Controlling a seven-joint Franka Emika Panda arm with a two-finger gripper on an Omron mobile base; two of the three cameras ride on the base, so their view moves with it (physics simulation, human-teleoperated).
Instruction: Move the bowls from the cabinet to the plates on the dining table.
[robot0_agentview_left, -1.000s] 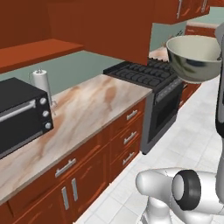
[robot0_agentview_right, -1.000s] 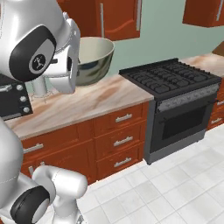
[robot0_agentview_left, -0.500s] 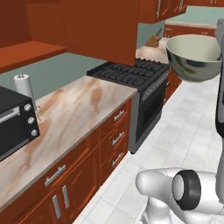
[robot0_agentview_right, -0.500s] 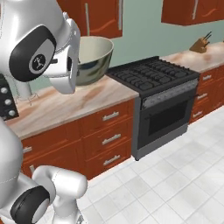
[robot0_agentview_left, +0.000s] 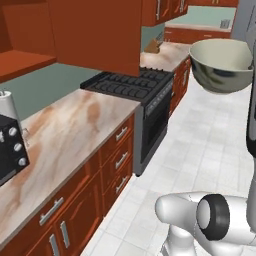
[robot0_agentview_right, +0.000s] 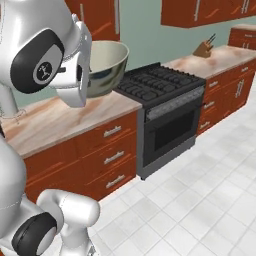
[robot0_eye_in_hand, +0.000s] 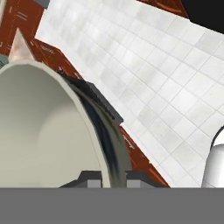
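Left base view: the ceramic bowl (robot0_agentview_left: 221, 65) hangs in the air above the tiled floor (robot0_agentview_left: 200, 145), beside the stove (robot0_agentview_left: 131, 85).

Right base view: the bowl (robot0_agentview_right: 104, 67) juts out from behind the white arm, over the counter (robot0_agentview_right: 60, 117) edge.

Hand view: the claw (robot0_eye_in_hand: 113, 178) is nearly closed, its two tips pinching the bowl's rim (robot0_eye_in_hand: 107, 144), cream inside to one side.

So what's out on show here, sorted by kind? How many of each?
Bowls: 1, the ceramic bowl held in the robot's hand
Stoves: 1, the black stove
Knife blocks: 1, the knife block
Toaster ovens: 1, the black oven
Total: 4
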